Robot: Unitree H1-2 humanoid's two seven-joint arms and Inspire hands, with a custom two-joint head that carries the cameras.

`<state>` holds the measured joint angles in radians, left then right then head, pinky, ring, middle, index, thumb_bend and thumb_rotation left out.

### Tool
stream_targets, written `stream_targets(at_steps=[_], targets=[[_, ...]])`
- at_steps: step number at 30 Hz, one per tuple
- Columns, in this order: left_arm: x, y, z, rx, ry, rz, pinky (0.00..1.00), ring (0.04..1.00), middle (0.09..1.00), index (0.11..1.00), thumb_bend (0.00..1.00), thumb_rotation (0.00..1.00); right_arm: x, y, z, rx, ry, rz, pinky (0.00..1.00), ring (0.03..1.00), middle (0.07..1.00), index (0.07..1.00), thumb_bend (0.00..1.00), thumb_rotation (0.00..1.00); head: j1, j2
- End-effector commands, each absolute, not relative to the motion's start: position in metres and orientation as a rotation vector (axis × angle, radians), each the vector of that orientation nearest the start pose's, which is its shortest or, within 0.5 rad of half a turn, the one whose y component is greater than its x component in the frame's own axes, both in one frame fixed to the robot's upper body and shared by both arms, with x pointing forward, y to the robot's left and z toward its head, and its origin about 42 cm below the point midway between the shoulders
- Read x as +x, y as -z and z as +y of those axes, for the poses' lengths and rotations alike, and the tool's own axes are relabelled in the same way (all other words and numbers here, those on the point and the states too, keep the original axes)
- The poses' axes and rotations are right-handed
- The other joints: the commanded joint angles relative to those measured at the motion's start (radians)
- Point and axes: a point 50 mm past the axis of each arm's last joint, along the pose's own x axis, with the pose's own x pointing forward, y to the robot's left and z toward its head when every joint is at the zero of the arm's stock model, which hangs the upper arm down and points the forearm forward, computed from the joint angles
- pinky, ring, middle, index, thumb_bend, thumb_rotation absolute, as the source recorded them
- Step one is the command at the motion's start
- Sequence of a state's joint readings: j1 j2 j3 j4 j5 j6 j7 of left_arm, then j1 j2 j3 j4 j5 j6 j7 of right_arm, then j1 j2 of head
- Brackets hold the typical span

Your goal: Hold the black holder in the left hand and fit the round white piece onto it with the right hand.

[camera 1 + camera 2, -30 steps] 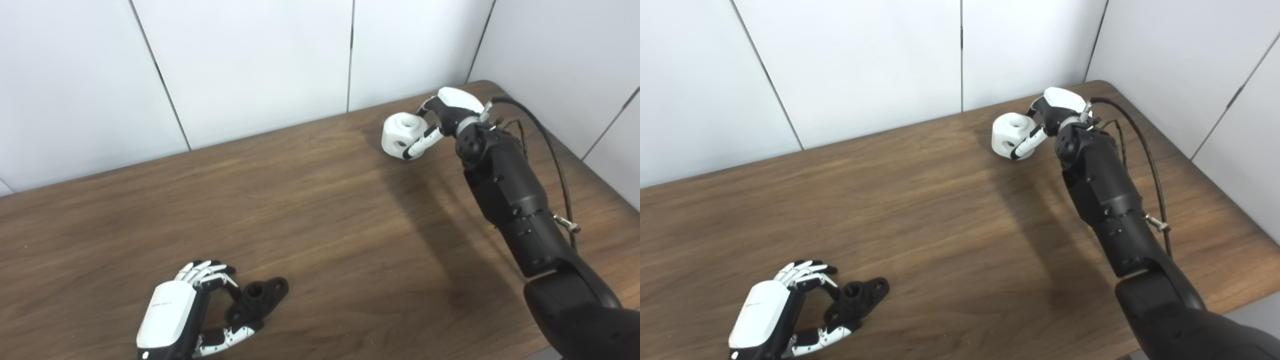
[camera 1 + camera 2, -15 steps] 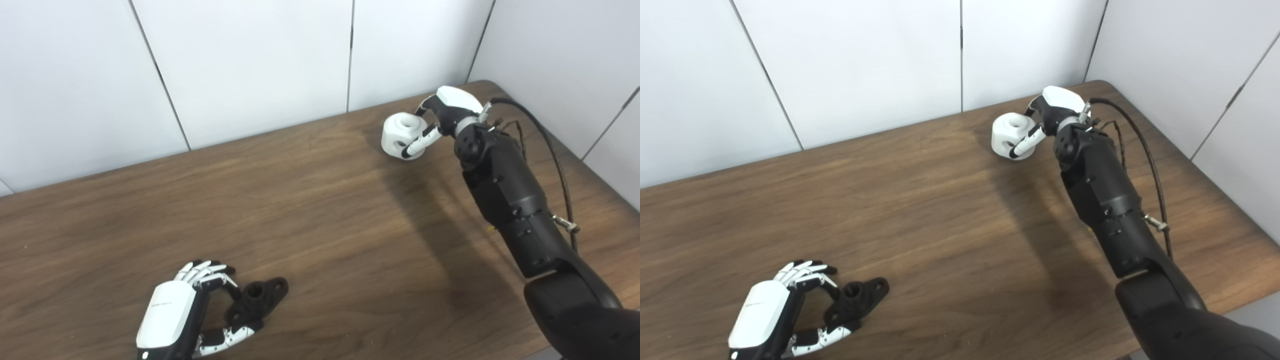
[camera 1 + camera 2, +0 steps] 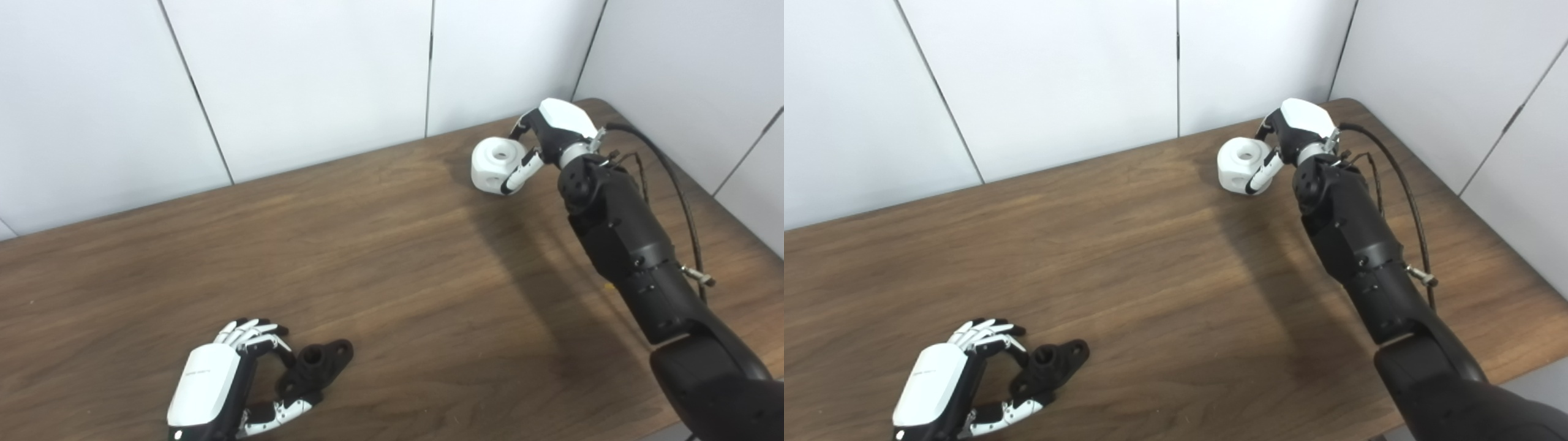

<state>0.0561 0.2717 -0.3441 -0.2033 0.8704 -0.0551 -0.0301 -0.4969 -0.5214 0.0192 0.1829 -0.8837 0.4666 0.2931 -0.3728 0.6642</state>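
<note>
Item 1. Round white plastic piece with a bored hole in its top face: at the far right of the brown wood-grain table, near the back edge and the right rear corner. Held by the right hand, whose fingers and thumb curl round its right side. Whether the piece rests on the table or is lifted just off it cannot be told.

Item 2. Black moulded holder with a central socket and flanged ears: lying on the table near the front edge, left of centre. The left hand sits just to its left, fingers bent over the holder's near end and thumb beneath it, closed about that end; the holder's outer ear projects free to the right.

Item 3. Spacing: the two pieces are well apart, at opposite corners of the table, with a broad bare stretch of wood between them. White wall panels stand along the back edge and the right side. The black right forearm with its cable lies along the right edge.
</note>
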Motion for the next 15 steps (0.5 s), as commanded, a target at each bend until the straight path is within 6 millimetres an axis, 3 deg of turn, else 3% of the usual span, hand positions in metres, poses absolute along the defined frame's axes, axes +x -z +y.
stream_targets(at_steps=[1, 9, 15], targets=[[0.245, -0.113, 0.202, 1.124, 0.363, -0.226, 0.90, 0.831, 0.745, 0.485, 0.52, 0.04, 0.427, -0.274, -0.387, -1.287, 0.308, 0.199, 1.00, 0.951, 0.793, 0.486, 0.52, 0.14, 0.001, 0.000], [0.244, -0.115, 0.199, 1.129, 0.367, -0.224, 0.91, 0.833, 0.748, 0.485, 0.52, 0.04, 0.423, -0.274, -0.388, -1.294, 0.305, 0.182, 1.00, 0.947, 0.800, 0.487, 0.52, 0.14, 0.017, 0.003], [0.244, -0.113, 0.198, 1.130, 0.368, -0.224, 0.90, 0.834, 0.748, 0.485, 0.52, 0.04, 0.417, -0.284, -0.380, -1.288, 0.286, 0.139, 1.00, 0.947, 0.818, 0.487, 0.52, 0.14, 0.033, 0.003]])
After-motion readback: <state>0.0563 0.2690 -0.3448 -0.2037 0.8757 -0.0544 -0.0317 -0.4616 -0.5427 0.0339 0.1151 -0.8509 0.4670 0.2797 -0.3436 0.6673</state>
